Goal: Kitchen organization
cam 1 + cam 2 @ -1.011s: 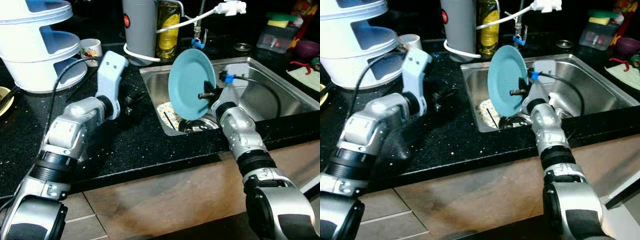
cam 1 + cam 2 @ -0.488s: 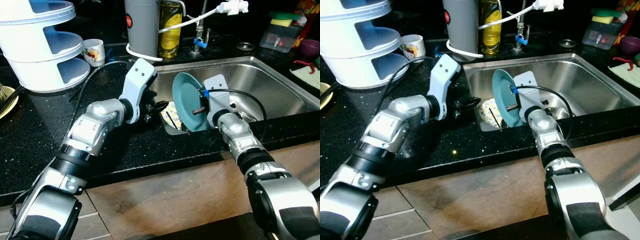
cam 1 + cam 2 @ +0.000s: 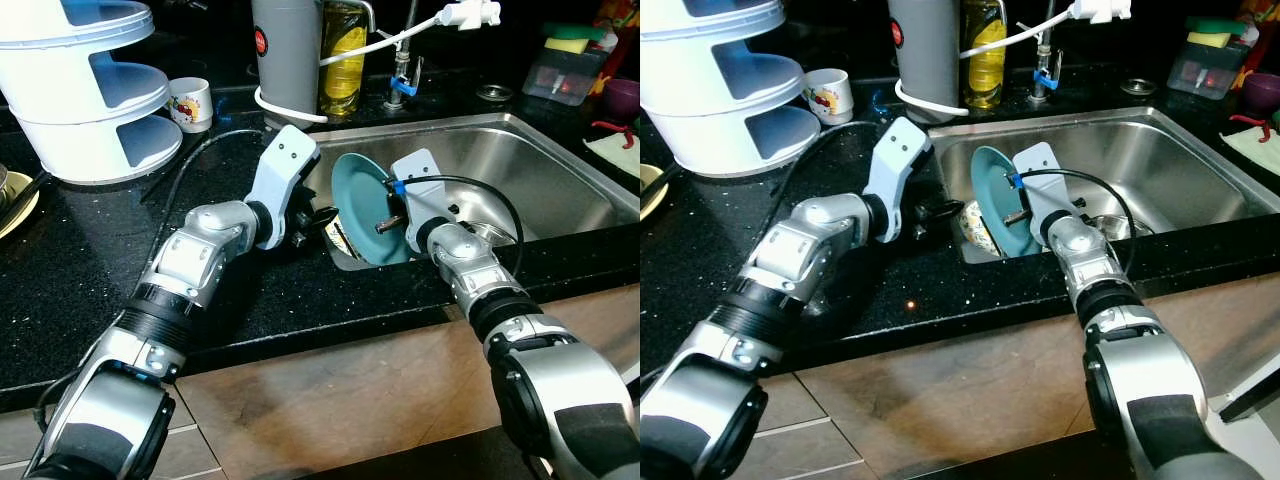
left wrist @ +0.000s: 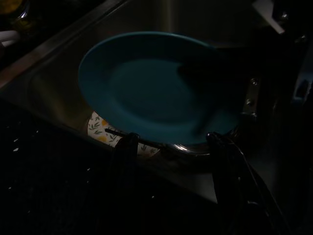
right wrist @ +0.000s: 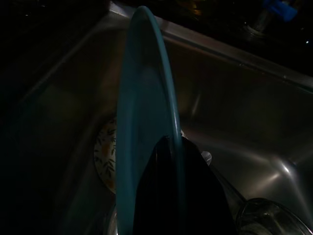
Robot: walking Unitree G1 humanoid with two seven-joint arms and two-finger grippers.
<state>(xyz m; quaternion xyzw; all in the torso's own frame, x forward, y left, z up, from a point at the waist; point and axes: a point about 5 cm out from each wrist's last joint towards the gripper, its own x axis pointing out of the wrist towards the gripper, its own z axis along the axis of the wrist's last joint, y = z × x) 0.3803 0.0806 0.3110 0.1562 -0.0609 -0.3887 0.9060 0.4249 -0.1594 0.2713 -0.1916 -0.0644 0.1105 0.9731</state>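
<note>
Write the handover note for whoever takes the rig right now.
Right gripper: jaws shut on the rim of the teal plate, held on edge low in the sink at its near left corner.
Left gripper: jaws open, at the sink's left edge, beside the plate, not touching.
A patterned dish lies in the sink under the plate.
Done: plate gripped. Left: where the plate goes is not shown; the white tiered rack stands on the counter.

Both arms reach inward, the right pincer [image 3: 384,226] clamped, the left pincer [image 3: 322,217] spread.
</note>
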